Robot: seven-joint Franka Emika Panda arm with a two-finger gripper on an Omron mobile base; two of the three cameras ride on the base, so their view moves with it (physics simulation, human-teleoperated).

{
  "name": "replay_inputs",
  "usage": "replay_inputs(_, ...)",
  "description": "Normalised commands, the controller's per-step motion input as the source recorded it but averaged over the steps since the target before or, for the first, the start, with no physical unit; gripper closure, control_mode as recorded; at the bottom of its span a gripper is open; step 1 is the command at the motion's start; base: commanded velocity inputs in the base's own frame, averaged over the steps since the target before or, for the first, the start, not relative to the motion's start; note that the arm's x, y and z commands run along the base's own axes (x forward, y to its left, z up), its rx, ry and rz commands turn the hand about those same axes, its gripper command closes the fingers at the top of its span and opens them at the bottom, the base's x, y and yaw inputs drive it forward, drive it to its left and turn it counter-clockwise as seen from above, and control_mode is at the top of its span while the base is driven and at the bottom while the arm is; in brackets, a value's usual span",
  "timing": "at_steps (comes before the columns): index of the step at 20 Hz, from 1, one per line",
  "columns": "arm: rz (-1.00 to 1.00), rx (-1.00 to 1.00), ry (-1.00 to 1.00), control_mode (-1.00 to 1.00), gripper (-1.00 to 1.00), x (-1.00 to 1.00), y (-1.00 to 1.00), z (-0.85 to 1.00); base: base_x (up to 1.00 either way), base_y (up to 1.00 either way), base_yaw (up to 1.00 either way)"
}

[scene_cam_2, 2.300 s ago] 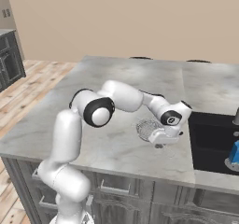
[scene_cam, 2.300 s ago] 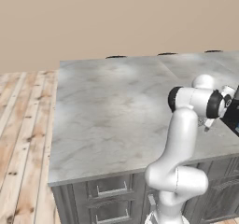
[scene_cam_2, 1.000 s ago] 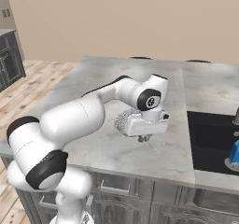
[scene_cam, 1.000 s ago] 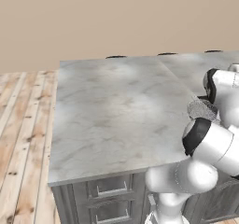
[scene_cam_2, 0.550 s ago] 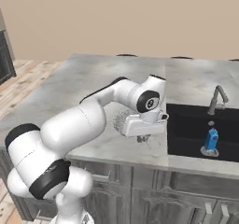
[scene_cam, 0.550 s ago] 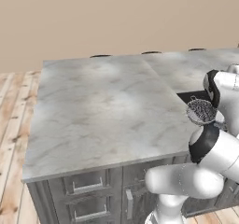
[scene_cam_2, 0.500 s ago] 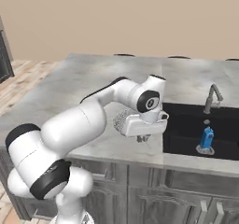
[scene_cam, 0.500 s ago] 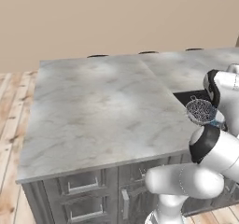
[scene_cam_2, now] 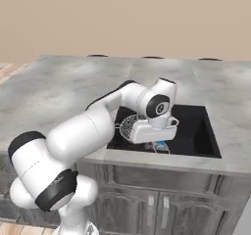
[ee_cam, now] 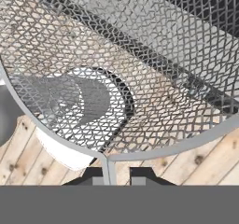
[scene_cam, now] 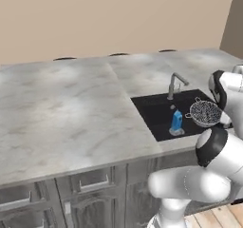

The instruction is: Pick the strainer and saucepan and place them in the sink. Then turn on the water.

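The strainer (scene_cam: 205, 113) hung in the air above the near edge of the sink (scene_cam: 156, 113), pinched by its thin wire handle between the gripper (ee_cam: 115, 174)'s nearly closed fingers. From the camera on the hand, its wire mesh spread across the frame, with wooden floor visible through it. The black basin sat recessed in the grey marble countertop (scene_cam: 61, 113), a faucet (scene_cam: 174, 83) rising at its far rim. A small blue bottle (scene_cam: 176, 121) stood inside the basin, just left of the raised strainer. Grey cabinet fronts (scene_cam_2: 162, 209) ran beneath the counter.
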Motion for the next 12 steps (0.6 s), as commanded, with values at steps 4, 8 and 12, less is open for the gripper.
replay_inputs(4, 0.0, 0.0, 0.0, 1.0, 1.0, 0.0, 0.0, 0.0, 0.0, -1.0, 0.0)
replay_inputs(8, 0.0, 0.0, 0.0, 1.0, 1.0, 0.0, 0.0, 0.0, 0.12, -1.0, 0.05)
replay_inputs(12, 0.0, 0.0, 0.0, 1.0, 1.0, 0.0, 0.0, 0.0, 0.28, -1.0, 0.16)
